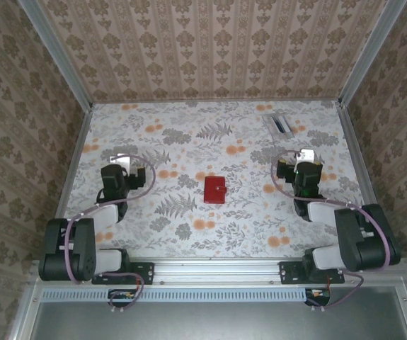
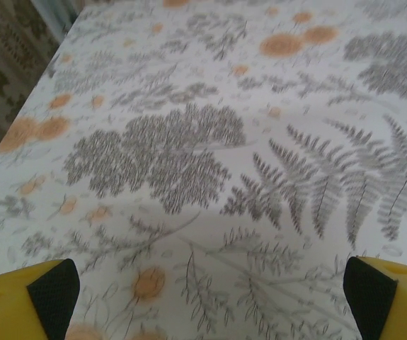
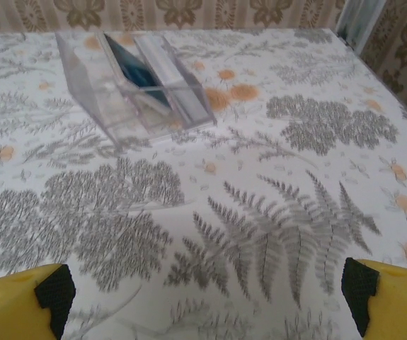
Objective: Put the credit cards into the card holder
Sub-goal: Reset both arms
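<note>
- Left claw (image 2: 208, 292): spread wide, its black pads at the two bottom corners of its own camera, with only flowered tabletop (image 1: 182, 145) between them. It has hold of nothing.
- Right claw (image 3: 207, 294): spread just as wide and empty too. It hangs above bare cloth and points toward the far right part of the tabletop.
- The credit cards (image 3: 141, 71) are in a clear case (image 3: 100, 85) ahead of the right claw and a little to its left. I can make out one dark blue card and paler ones beside it, leaning on edge. How many there are I cannot tell.
- The card holder (image 1: 214, 190) lies flat near the middle of the tabletop, between the two arms and well apart from the case. From above it looks folded shut.
- My read is that nothing has been started, so the first job is fetching a card, and the right claw is the nearer one.
- To do it well, I would narrow the right claw before going in and line it up with the cards' lean.
- I would then pinch a single card by its upper edge, keeping the fingers off the case wall.
- The case looks light, so a sideways nudge could slide it. I would move in slowly and lift along the lean.
- The holder will likely need opening, so I would keep the left claw free for that.
</note>
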Motion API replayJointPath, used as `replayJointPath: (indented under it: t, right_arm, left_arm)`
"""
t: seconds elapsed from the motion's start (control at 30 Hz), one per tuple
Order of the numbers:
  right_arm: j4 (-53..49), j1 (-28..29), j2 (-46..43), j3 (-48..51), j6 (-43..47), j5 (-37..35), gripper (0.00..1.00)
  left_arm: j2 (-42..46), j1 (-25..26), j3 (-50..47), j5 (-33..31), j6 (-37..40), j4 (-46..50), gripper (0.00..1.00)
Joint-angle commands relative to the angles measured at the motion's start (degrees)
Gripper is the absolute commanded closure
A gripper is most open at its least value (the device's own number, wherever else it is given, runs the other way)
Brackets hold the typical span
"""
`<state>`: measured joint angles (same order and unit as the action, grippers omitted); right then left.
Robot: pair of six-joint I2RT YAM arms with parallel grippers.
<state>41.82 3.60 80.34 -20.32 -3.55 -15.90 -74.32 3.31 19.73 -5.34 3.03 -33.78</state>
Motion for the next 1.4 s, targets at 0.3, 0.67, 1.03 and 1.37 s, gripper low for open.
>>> replayJointPath:
  t: [0.3,0.67,1.03,1.37]
  right_arm:
    - [8.0,-2.7,7.2,-2.5,0.8,9.9,0.00]
    - [7.6,-2.3,7.2,-2.8,1.4,9.9,0.00]
    - [7.1,-2.2,7.4,-3.2,1.6,11.0,0.00]
    - [6.7,-2.6,7.3,-3.3,1.7,12.1,0.00]
  left_arm:
    - [-13.8,-3.1,2.8,3.3,-1.4,-16.8,0.00]
    - [-13.5,-2.8,3.1,3.3,-1.2,-15.6,0.00]
    - [-13.6,-2.0,3.5,2.3,-0.6,-14.9,0.00]
    - [-13.5,-1.8,3.5,1.9,-0.5,-15.0,0.00]
